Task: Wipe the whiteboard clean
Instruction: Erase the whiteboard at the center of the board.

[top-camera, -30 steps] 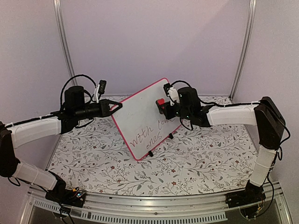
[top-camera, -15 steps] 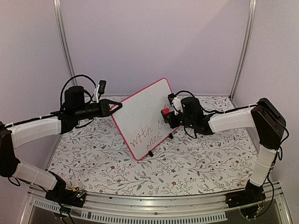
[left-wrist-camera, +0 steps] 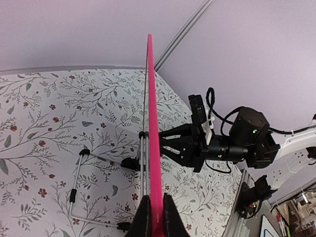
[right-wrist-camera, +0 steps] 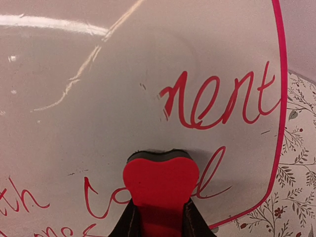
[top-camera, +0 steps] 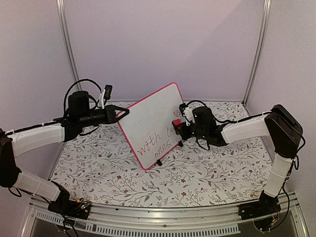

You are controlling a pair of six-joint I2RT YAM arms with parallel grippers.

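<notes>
The whiteboard (top-camera: 148, 121), white with a pink-red frame, stands tilted on the floral table on small black feet. Red handwriting covers its lower half, reading "with" and "ones" in the top view. My left gripper (top-camera: 123, 112) is shut on the board's left edge, seen edge-on in the left wrist view (left-wrist-camera: 151, 113) between my fingers (left-wrist-camera: 154, 205). My right gripper (top-camera: 180, 124) is shut on a red eraser (top-camera: 176, 122). The eraser's dark pad (right-wrist-camera: 159, 181) presses on the board (right-wrist-camera: 89, 98), just below the word ending "nent" (right-wrist-camera: 217, 101). Its lower part sits between the right gripper's (right-wrist-camera: 158, 219) jaws.
A wire stand (left-wrist-camera: 76, 190) with black feet props the board from behind. The right arm (left-wrist-camera: 232, 145) reaches in on the board's front side. Booth walls and metal posts (top-camera: 66, 44) close the back and sides. The table's front rail (top-camera: 163, 224) runs along the near edge.
My right gripper has carried the eraser down and to the right along the board's right side. The left gripper and board have stayed put.
</notes>
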